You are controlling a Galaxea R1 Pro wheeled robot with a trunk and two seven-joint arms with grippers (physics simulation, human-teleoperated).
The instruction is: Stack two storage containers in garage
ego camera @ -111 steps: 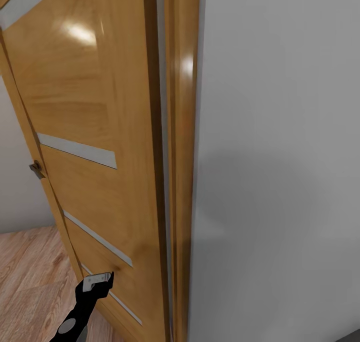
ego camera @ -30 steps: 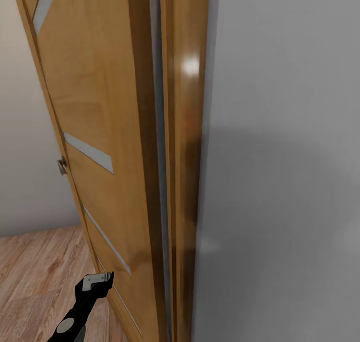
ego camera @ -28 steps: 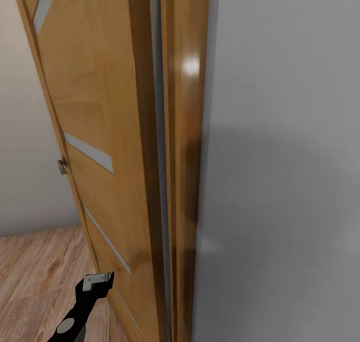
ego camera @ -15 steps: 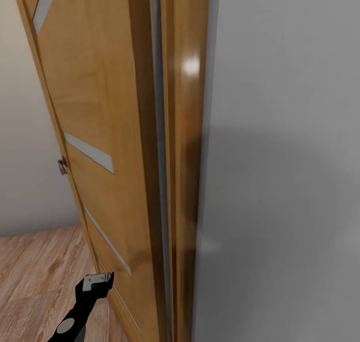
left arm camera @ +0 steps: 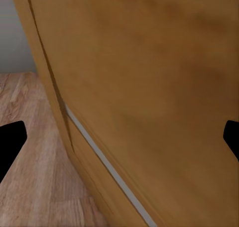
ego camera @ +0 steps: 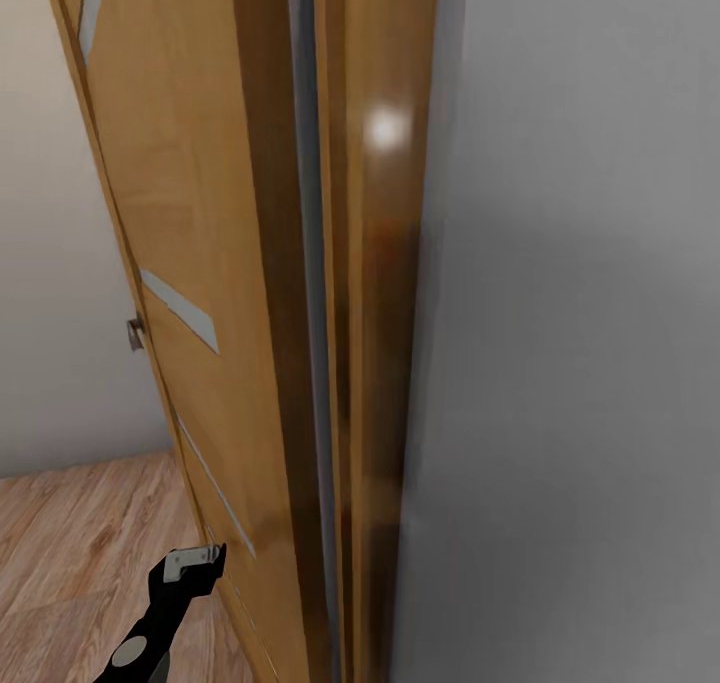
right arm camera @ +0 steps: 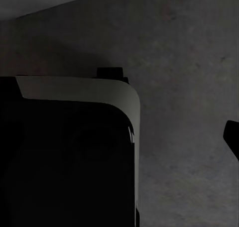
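Door [ego camera: 200, 213] seen nearly edge-on in the head view, from 12 down to 6 o'clock, upper and lower ends cut off by the picture edges. Frame [ego camera: 375, 363] stands just beside it, a thin dark gap between them. Grey wall [ego camera: 580, 363] takes the 3 o'clock half, blurred and featureless. Handle [ego camera: 135, 334] seen at 9 o'clock on the door edge, too small for detail. Wood floor [ego camera: 70, 533] seen at 8 o'clock, cut off by the door.

Left hand [ego camera: 193, 561] is seen at 7 o'clock, tip close to the door's lower part; contact cannot be told. In the left wrist view its fingertips [left arm camera: 10, 142] are set wide apart at opposite picture edges, nothing between them, with the door face and a pale inlay strip [left arm camera: 107, 170] behind.

Right wrist view is dark: a black rounded body with a pale top edge [right arm camera: 74, 90] over rough grey ground [right arm camera: 189, 87]; what it is cannot be made out. One fingertip [right arm camera: 233, 137] of the right hand is seen, so open or closed cannot be told.

No bins are in view; their place cannot be told.
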